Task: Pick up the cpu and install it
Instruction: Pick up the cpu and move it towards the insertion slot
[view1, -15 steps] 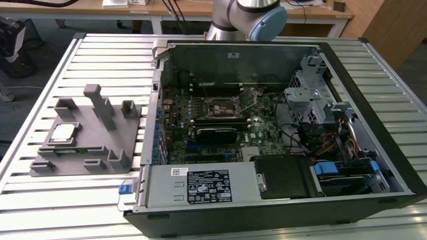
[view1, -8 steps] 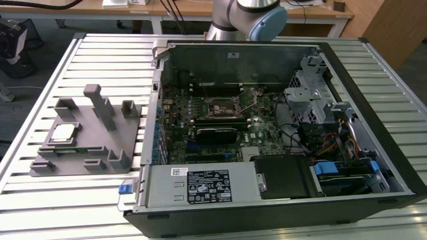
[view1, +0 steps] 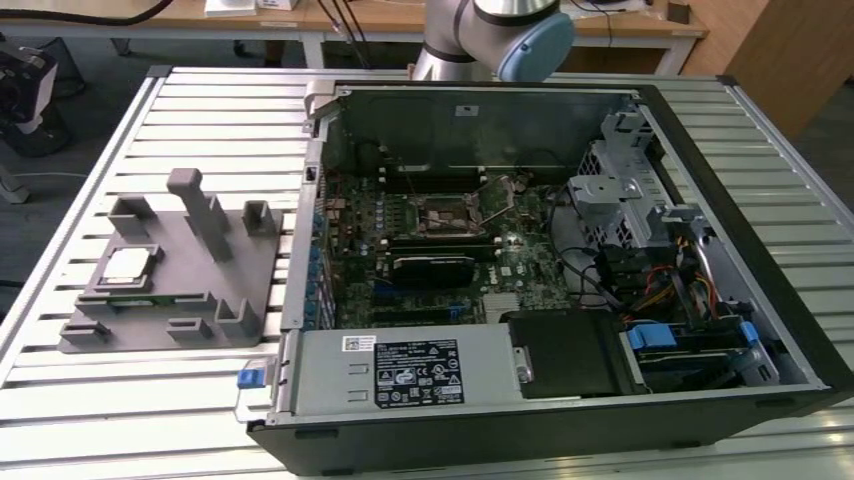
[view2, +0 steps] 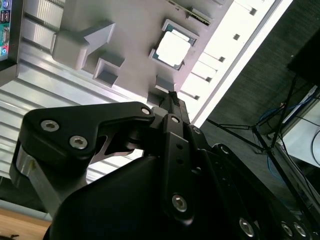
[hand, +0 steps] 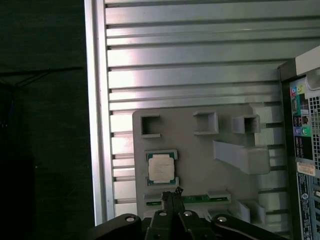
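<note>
One small, pale-topped cpu (view1: 127, 265) lies flat in a shallow square recess of the grey fixture (view1: 187, 290), on the side of the fixture farthest from the open computer case (view1: 561, 425). The case stands just beside the fixture on a slatted metal table (view1: 200, 100). In the first wrist view the gripper (hand: 172, 194) hangs over the fixture, its tip near one edge of the chip but clear of it. Its black fingers (hand: 167, 202) look drawn together to a point, with nothing between them. The same pairing appears in the second wrist view, where the narrow tip points at the fixture just short of the chip's recess. Judged from this, the work stands at the approach stage of the pick-up: the chip is untouched and nothing has been carried toward the case. Beyond the fixture, inside the case, the socket (view1: 447, 213) on the motherboard appears bare, though the exterior view is too distant to be sure. The grasp itself calls for the fingers to part wide enough to straddle the chip and for the tip to be centred squarely over it. It also calls for a level lift, since the recess walls sit close around the chip's edges and a tilted pull could catch it there.
</note>
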